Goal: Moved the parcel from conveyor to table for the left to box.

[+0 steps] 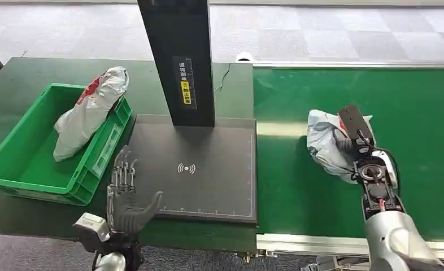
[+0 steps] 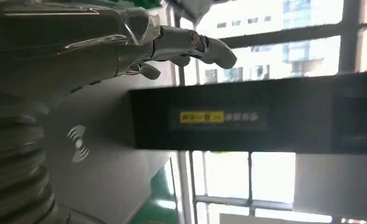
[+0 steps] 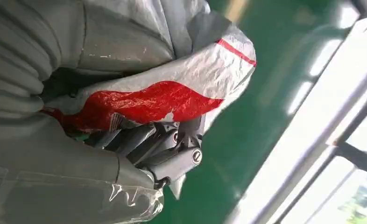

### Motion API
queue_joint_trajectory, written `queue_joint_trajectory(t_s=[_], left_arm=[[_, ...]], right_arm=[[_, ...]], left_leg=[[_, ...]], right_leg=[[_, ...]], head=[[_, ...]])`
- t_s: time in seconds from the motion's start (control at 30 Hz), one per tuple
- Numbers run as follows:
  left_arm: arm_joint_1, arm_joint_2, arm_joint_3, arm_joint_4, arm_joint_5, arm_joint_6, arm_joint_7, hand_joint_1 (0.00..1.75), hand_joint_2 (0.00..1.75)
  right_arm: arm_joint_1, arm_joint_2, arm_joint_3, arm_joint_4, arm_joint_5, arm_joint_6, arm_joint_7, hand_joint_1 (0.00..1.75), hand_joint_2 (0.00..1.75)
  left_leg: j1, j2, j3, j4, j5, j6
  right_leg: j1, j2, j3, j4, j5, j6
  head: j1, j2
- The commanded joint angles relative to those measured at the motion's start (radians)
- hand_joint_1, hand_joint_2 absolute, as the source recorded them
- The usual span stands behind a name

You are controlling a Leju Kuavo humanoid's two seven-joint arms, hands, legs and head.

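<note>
Gripping the parcel over the green conveyor with the right hand, fingers wrapping the crinkled grey-and-red plastic from underneath while the thumb side is pressing across the top, so clasping rather than merely touching. Hovering near the belt's inner edge, just beside the dark scanner pad, and judging by the head view already lifting clear of the belt, though contact underneath is hidden. Hanging idle at the front of the table, the left hand is holding nothing, fingers spread and pointing upward, hovering close to the pad's near corner. Resting already in the green crate on the far left is 1 similar bag, leaning on the crate's rim. Reading this as the pickup stage: grasp apparently secured, transfer still ahead. Calling next for raising the soft bag enough to clear the belt's side rail, carrying it leftward onto the table surface within reach of the left hand, avoiding the black upright post standing at the pad's back edge, then letting go cleanly. Expecting the loose plastic to sag and shift, so keeping a firm hold seems wise.
</note>
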Motion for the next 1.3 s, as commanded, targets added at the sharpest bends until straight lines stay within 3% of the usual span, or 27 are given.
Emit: queue_joint_trajectory(t_s=[0.03, 0.17, 0.43, 0.77, 1.0, 1.27, 1.3], left_arm=[[0.003, -0.017, 0.194, -0.245, -0.095, 0.003, 0.003, 0.00, 1.75], [-0.037, -0.004, 0.230, -0.236, -0.102, 0.030, -0.008, 0.00, 1.75], [-0.089, 0.011, 0.307, -0.244, -0.069, 0.026, 0.029, 0.00, 1.75], [-0.099, 0.000, 0.301, -0.234, -0.087, 0.017, 0.046, 0.00, 1.75], [-0.089, -0.015, 0.304, -0.236, -0.094, 0.009, 0.057, 0.00, 1.75], [-0.088, -0.034, 0.306, -0.225, -0.106, -0.003, 0.054, 0.00, 1.75], [-0.088, -0.035, 0.306, -0.225, -0.109, -0.004, 0.054, 0.00, 1.75]], right_arm=[[0.145, 0.154, 0.468, -0.437, -0.165, -0.022, -0.014, 1.75, 1.75], [0.068, 0.278, 0.573, -0.374, -0.209, -0.008, -0.021, 1.75, 1.75], [0.057, 0.367, 0.704, -0.393, -0.264, 0.130, 0.063, 1.75, 1.75], [0.051, 0.370, 0.716, -0.336, -0.270, 0.116, 0.064, 1.75, 1.75], [0.030, 0.375, 0.678, -0.257, -0.189, -0.001, 0.099, 1.75, 1.75], [0.084, 0.361, 0.621, -0.317, -0.104, -0.065, 0.122, 1.75, 1.75], [0.085, 0.361, 0.615, -0.314, -0.095, -0.065, 0.135, 0.00, 1.75]], left_leg=[[0.000, 0.007, -0.001, 0.000, -0.001, -0.001], [0.001, 0.013, -0.001, -0.001, 0.000, -0.001], [0.001, 0.006, -0.001, -0.001, 0.002, -0.003], [0.000, 0.001, -0.001, -0.001, 0.003, -0.003], [0.000, 0.000, -0.001, -0.001, 0.003, -0.003], [0.000, -0.001, 0.000, -0.002, 0.003, -0.003], [0.000, -0.001, 0.000, -0.002, 0.003, -0.003]], right_leg=[[0.001, 0.007, -0.004, 0.001, 0.001, -0.002], [0.001, 0.012, -0.005, 0.003, 0.002, -0.002], [0.001, 0.005, -0.004, 0.003, 0.001, -0.001], [0.000, 0.002, -0.002, 0.002, 0.000, -0.001], [0.000, 0.001, -0.002, 0.002, 0.001, -0.001], [0.000, 0.000, 0.000, 0.000, 0.000, -0.001], [0.000, 0.000, -0.001, 0.001, 0.000, -0.001]], head=[[0.000, 0.000], [0.000, 0.000], [0.000, 0.000], [0.001, 0.000], [0.001, 0.000], [0.001, 0.000], [0.001, 0.000]])
